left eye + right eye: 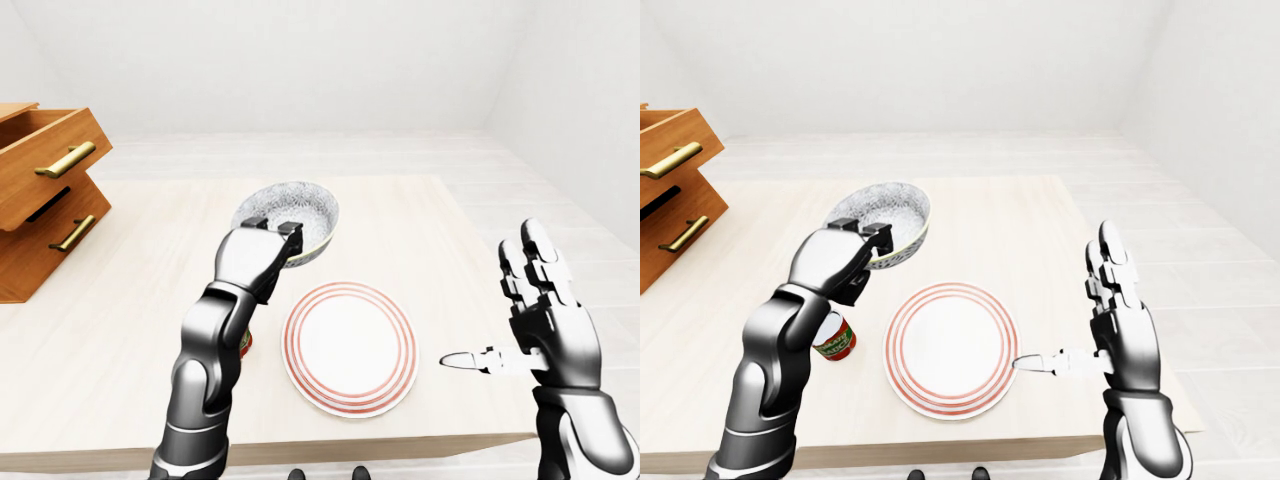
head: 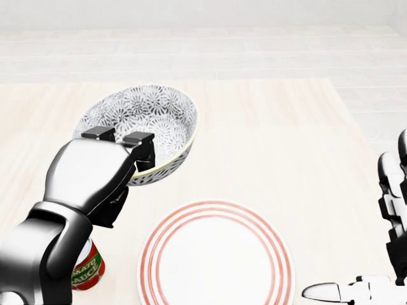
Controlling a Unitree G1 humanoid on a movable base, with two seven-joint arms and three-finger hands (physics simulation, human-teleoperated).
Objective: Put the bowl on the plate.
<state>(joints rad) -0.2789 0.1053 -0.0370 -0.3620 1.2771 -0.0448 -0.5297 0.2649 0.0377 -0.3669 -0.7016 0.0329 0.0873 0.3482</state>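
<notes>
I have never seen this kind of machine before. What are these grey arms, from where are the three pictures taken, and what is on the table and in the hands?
These are simulated pictures from a humanoid robot. All three cameras sit on its head and look down over its own arms: one head view, plus a left-eye and a right-eye view that are nearly the same.

The left hand has its fingers closed on the rim of a patterned bowl, which is tilted. The right hand is open and holds nothing.

On the wooden table lies a white plate with red rings, nothing on it yet. Beside it stands a tomato sauce can, partly hidden by the left arm. At the left edge is a wooden drawer unit.
</notes>
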